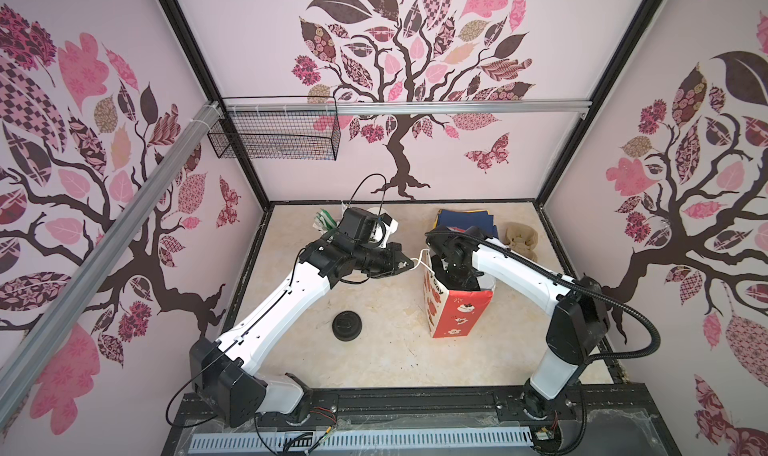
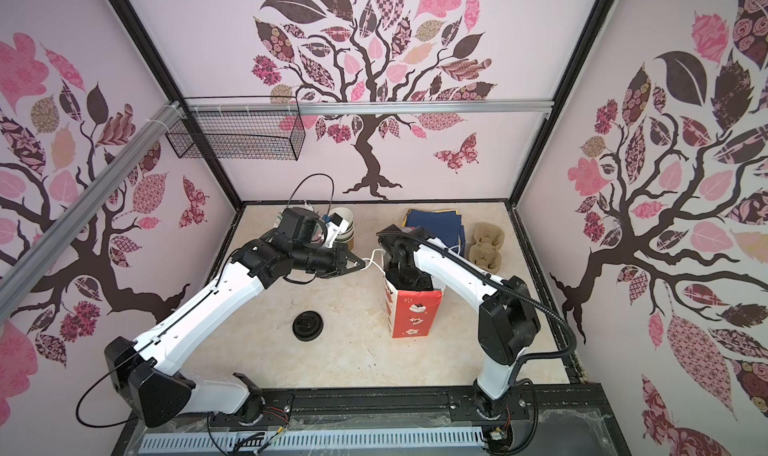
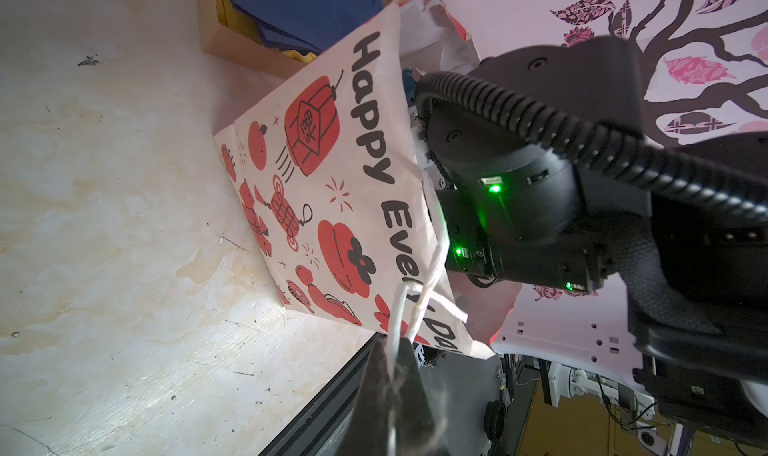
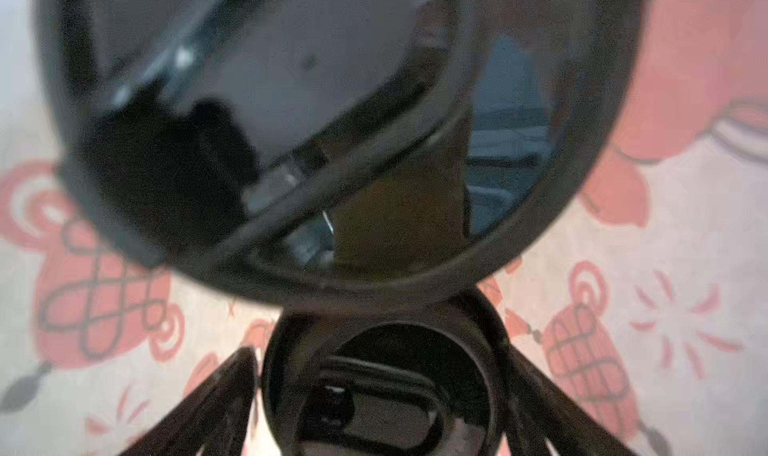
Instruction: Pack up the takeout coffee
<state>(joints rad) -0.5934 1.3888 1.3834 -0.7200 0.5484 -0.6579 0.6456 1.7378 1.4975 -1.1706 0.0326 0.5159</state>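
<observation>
Right of centre, in the bag [image 1: 457, 314], one black lid [image 4: 384, 391] is sitting between the right hand's [image 4: 380, 348] spread fingers, with a second lid [image 4: 291, 121] alongside. The left hand [image 1: 409, 262] is clamping the handle [image 3: 397, 316]. The lids are likely light, crushable plastic, so holding the rim looks safest.

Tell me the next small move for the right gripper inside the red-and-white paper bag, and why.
Probably lift the right gripper straight up out of the red-and-white printed paper bag: its jaws stand spread either side of a round black plastic sip lid, while the left gripper pinches the white string handle.
</observation>
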